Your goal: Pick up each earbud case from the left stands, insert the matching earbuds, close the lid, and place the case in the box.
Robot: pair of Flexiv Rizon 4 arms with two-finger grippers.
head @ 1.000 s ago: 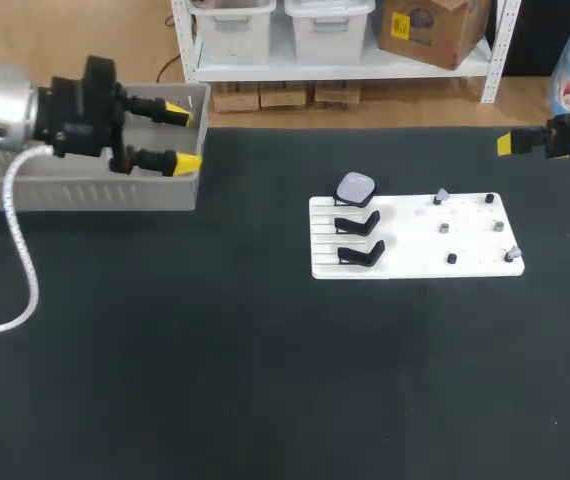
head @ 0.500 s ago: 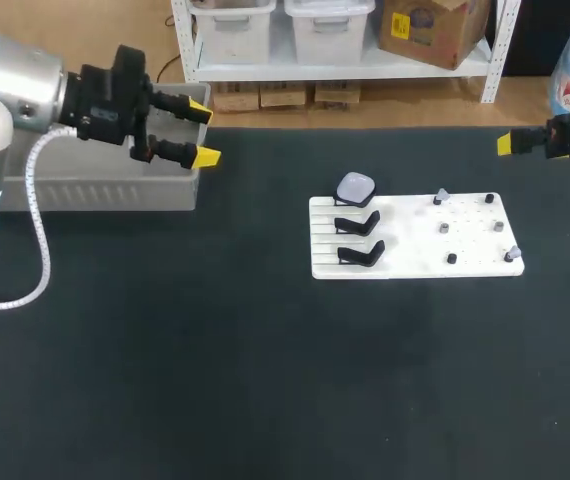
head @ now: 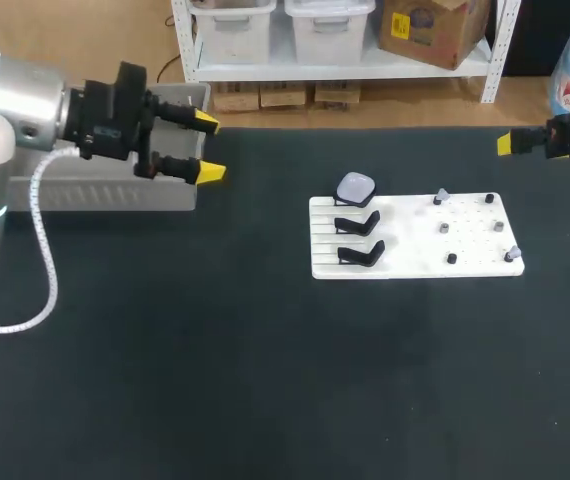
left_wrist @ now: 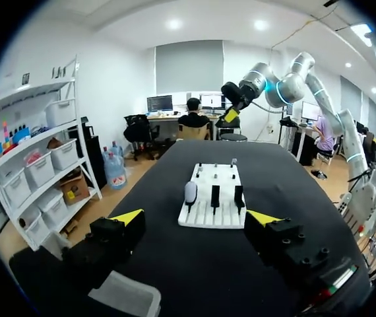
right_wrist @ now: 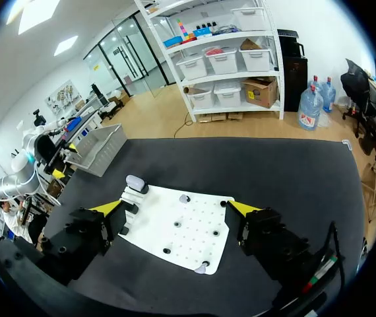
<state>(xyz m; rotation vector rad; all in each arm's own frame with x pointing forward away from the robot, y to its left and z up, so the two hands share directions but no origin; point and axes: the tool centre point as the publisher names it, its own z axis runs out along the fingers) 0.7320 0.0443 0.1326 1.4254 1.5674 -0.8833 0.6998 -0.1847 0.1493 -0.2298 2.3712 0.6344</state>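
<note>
A pale earbud case point(head: 355, 187) sits on the farthest of three black stands on the left part of the white board point(head: 475, 242). The other two stands point(head: 359, 237) are bare. Two small earbuds point(head: 444, 227) stand on pegs on the board's right part. My left gripper point(head: 208, 147) is open and holds nothing; it hovers at the right end of the grey box point(head: 105, 188), well left of the board. Its wrist view has the case point(left_wrist: 190, 191) and board point(left_wrist: 204, 218) ahead of the fingers. My right gripper point(head: 505, 143) is open at the far right, with the case point(right_wrist: 135, 183) ahead of it.
The grey box point(right_wrist: 99, 148) stands at the table's far left edge, its corner point(left_wrist: 125, 298) just under my left gripper. Dark table surface stretches between box and board and across the whole near side.
My left gripper has swung right from over the box to its right end, then dropped slightly. The right arm, the case and the board have not moved.
</note>
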